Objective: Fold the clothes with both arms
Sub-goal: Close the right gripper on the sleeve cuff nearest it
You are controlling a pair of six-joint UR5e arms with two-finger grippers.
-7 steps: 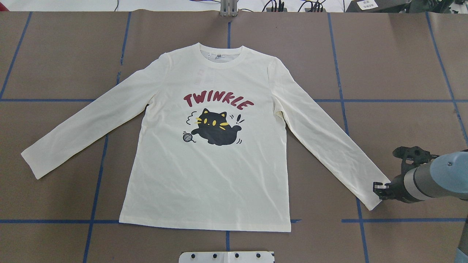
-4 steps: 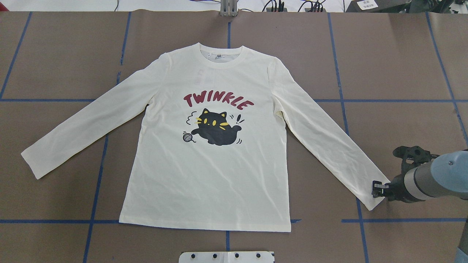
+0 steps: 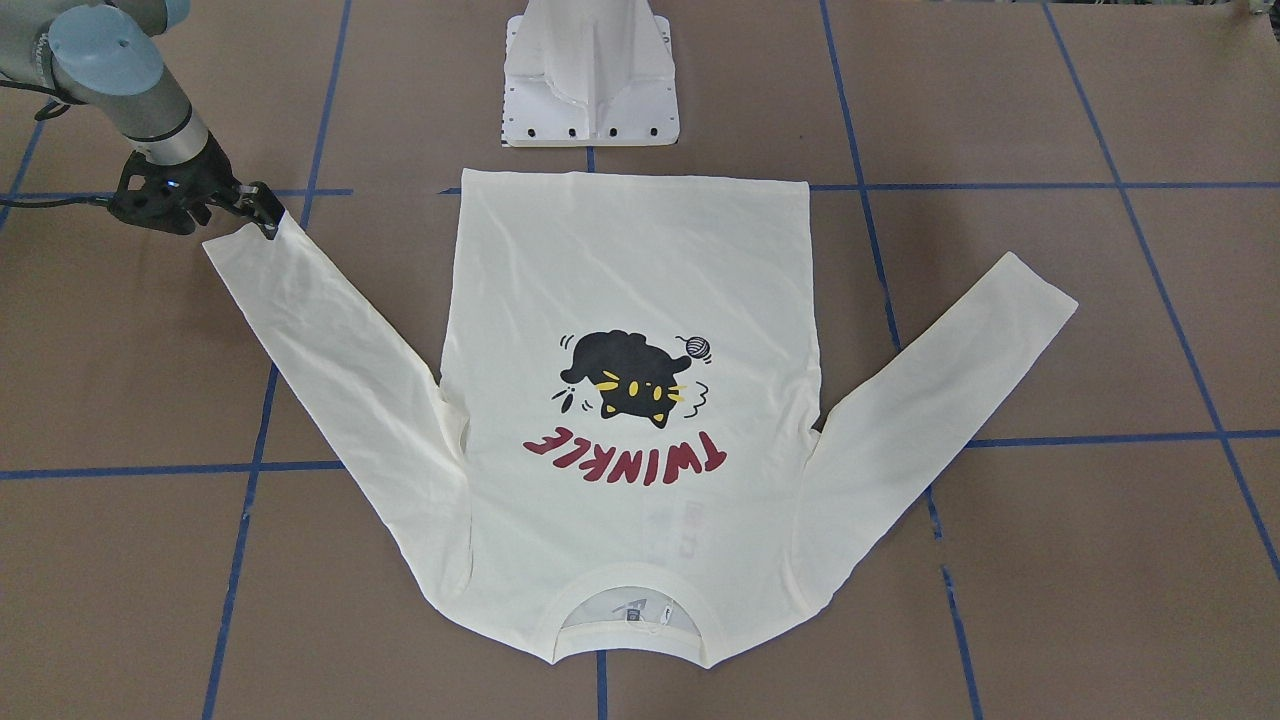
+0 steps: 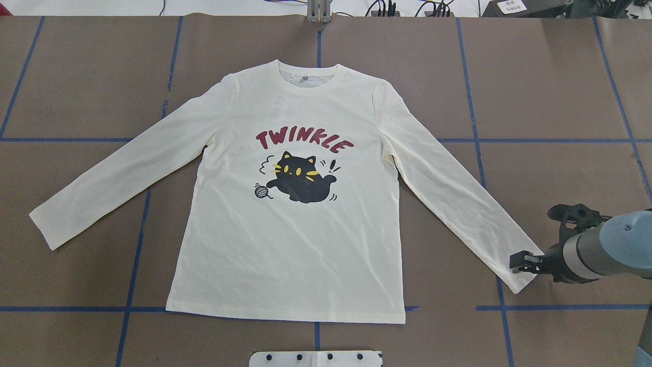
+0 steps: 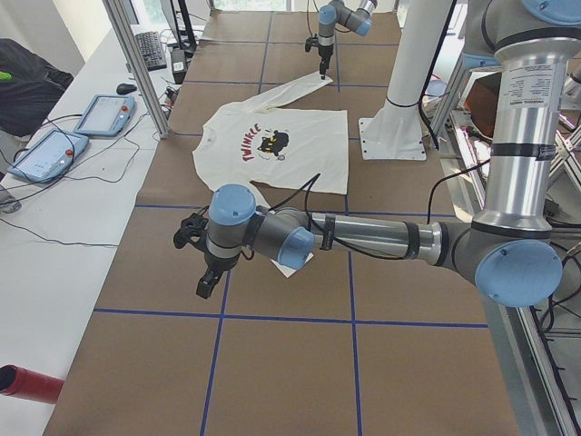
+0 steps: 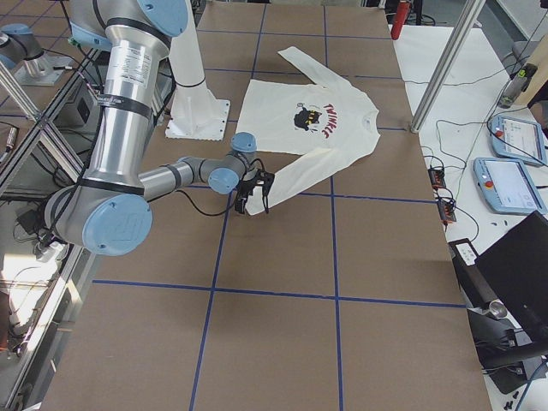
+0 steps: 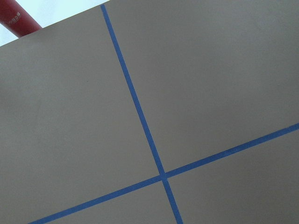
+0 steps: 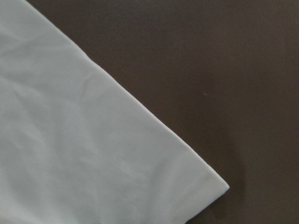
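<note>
At T-shirt cuff (image 4: 522,283), right pincer (image 4: 515,262) (jaws apart)

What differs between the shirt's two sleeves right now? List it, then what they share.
The sleeve on the robot's right has the right gripper at its cuff; the sleeve on its left has none near, the left gripper hanging over bare table. The first's cuff fills about half the right wrist view; the left wrist view shows no sleeve. Shared: both lie flat, unfolded, slanting outward toward the robot.
</note>
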